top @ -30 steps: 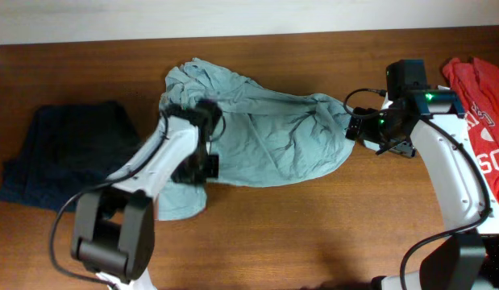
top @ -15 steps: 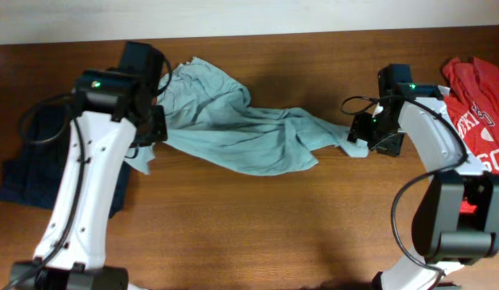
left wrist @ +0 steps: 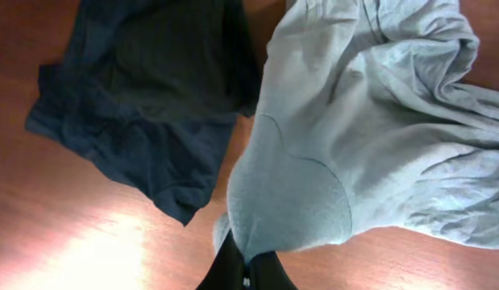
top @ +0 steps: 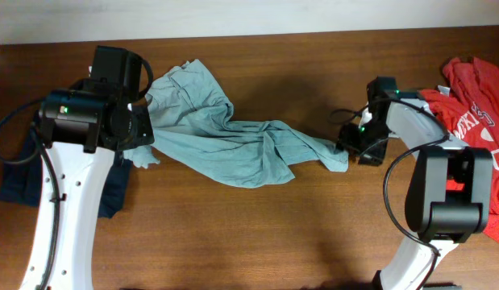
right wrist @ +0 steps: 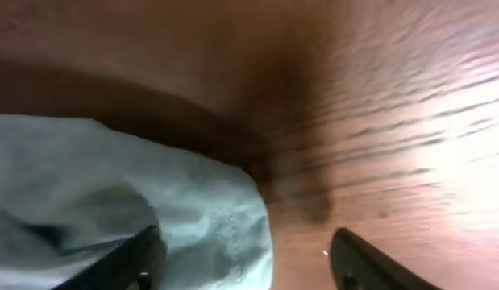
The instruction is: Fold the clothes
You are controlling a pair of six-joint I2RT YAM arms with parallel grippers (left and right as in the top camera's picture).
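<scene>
The pale teal short-sleeved T-shirt of thin soft fabric lay stretched in a rumpled band across the brown wooden table. The left gripper was clamped on its left end, beside a dark navy garment. The right gripper had its fingers apart, the shirt's right edge lying between them unpinched. A red T-shirt with white lettering lay at the table's right edge.

Wooden table: brown and glossy, with the grain running along its length. At the table's left end lies a dark navy garment, crumpled and partly covered from above. At the table's right end is a red T-shirt with white lettering, spread out and reaching the table's right edge. Beyond the table's far edge is a pale strip.
</scene>
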